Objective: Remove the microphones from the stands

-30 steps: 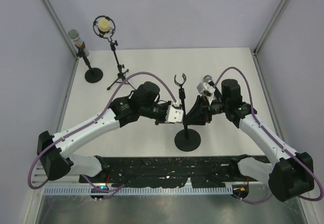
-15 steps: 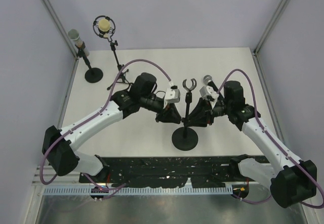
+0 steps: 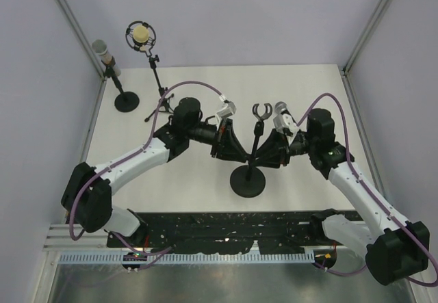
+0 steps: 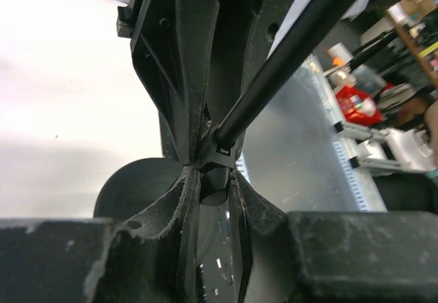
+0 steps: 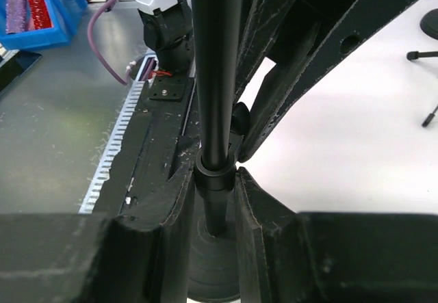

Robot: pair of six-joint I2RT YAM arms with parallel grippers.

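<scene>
stand (image 3: 248, 182) further left, in two grippers (image 3: 241, 157) (image 3: 263, 160)

Three microphones: grey microphone (image 3: 101, 48), ring-mounted microphone (image 3: 140, 35), loose microphone (image 3: 279, 107). Three stands: round-base stand (image 3: 126, 101), tripod stand (image 3: 161, 99), central stand (image 3: 248, 181). Two grippers: left gripper (image 4: 212, 165), right gripper (image 5: 215, 174).

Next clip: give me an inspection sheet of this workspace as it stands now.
Surface: white table, black plate at the near edge.
Job's things: stand upright, its clip empty; microphone head shows beside the right wrist, its support hidden.
Clutter: round-base mic stand and tripod mic stand, back left.
Grippers: right gripper clamps the stand's pole; left gripper has its fingers on the knob at the pole's side.
Cables: purple cable loops over each arm.
Surroundings: pale enclosure walls.
</scene>
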